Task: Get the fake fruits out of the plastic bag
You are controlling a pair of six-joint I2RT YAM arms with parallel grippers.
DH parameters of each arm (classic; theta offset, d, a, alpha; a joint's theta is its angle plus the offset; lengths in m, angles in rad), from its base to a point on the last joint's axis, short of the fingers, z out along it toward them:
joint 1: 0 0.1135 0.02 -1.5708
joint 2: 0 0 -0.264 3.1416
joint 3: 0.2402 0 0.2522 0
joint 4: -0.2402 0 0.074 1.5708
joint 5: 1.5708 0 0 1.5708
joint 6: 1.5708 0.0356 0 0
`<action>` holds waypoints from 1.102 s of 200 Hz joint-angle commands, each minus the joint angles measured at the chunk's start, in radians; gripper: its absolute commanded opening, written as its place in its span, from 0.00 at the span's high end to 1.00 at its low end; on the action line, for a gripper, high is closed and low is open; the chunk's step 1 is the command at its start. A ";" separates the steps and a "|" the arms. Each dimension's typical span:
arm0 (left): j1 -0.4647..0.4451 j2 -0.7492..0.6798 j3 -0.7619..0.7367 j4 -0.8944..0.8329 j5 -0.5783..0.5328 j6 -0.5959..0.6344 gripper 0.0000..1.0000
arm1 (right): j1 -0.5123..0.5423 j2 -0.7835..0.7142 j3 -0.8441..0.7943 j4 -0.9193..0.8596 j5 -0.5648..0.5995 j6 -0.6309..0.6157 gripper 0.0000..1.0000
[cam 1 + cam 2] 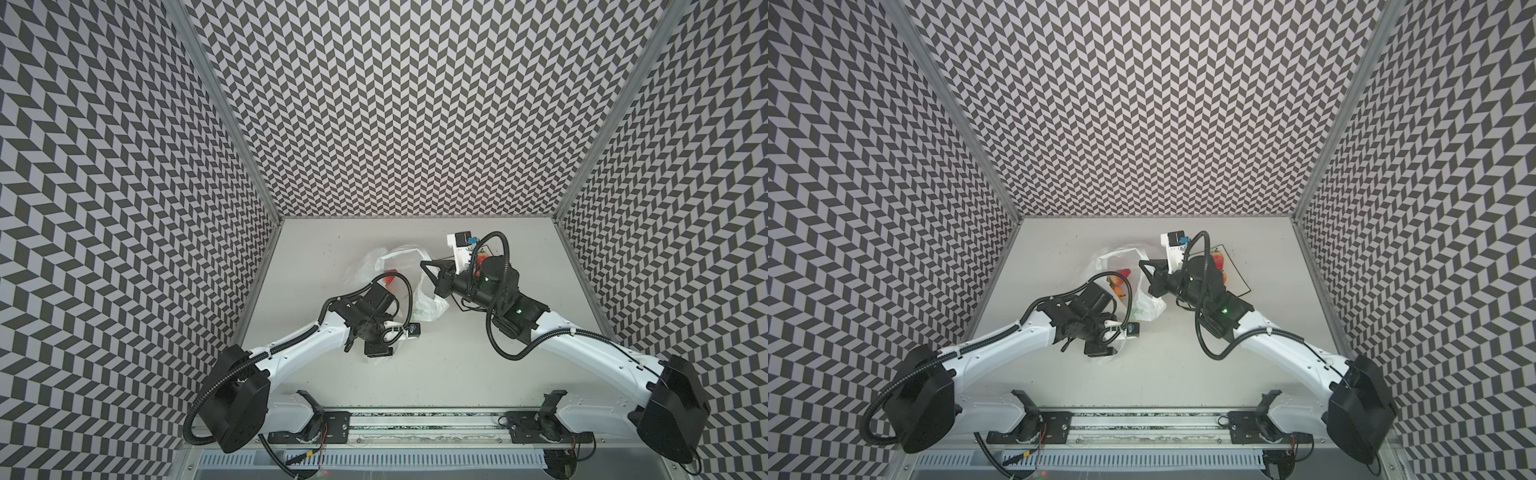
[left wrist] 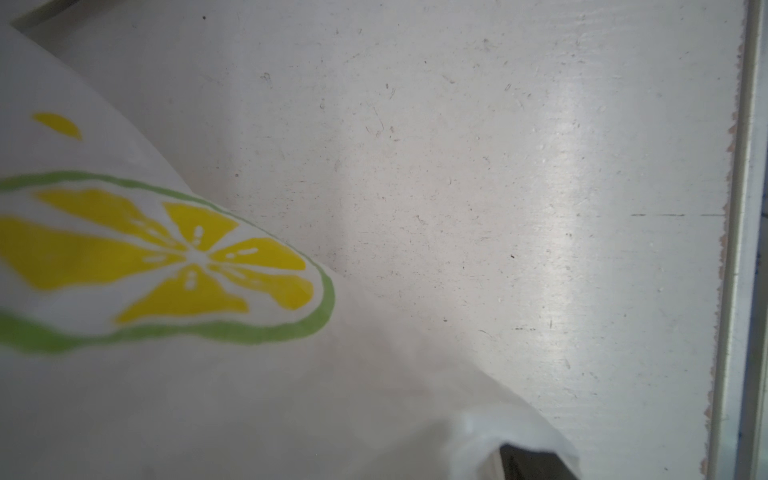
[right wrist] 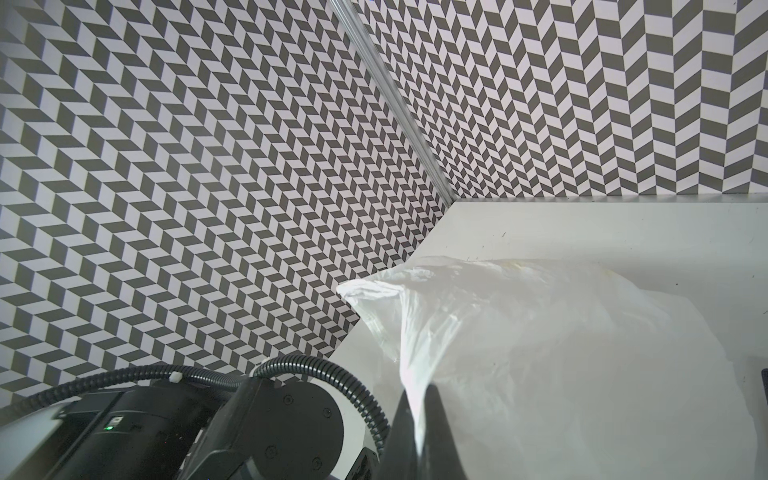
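— Where is the plastic bag [image 1: 434, 309] lying?
— Mid-desk [image 1: 457, 374], crumpled. The right hand [image 3: 417, 392] is clenching its rim, and a fold of film is standing up between the fingers.
— And the left hand [image 1: 377, 350]?
— It's sitting low at the bag's near end, with film bunching around it. I cannot tell whether it's gripping.
— The fake fruits [image 1: 1123, 273]?
— Some are showing red and orange inside the bag. Others are resting on the plate [image 1: 1239, 272] behind the right arm.
— Room to move?
— Bare desk is stretching from the bag to the near rail [image 2: 744, 249]. The patterned walls [image 1: 374, 104] are standing well apart from the bag.
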 commanded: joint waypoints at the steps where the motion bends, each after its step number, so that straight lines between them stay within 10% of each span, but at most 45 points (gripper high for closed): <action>1: 0.004 0.000 -0.003 -0.016 0.005 -0.008 0.53 | 0.003 -0.023 0.000 0.057 0.020 -0.005 1.00; 45: 0.004 -0.065 0.031 -0.054 0.033 -0.034 1.00 | 0.001 -0.021 0.002 0.031 0.053 -0.003 1.00; 131: 0.005 -0.658 -0.101 0.268 -0.153 -0.353 1.00 | 0.001 -0.013 -0.019 -0.068 0.213 0.026 1.00; 185: -0.001 -0.810 -0.220 0.586 -0.287 -0.954 1.00 | 0.000 0.001 -0.034 -0.037 0.256 0.050 1.00; 220: -0.034 -0.890 -0.307 0.636 -0.217 -0.940 1.00 | -0.019 -0.045 -0.008 -0.150 0.250 -0.002 0.57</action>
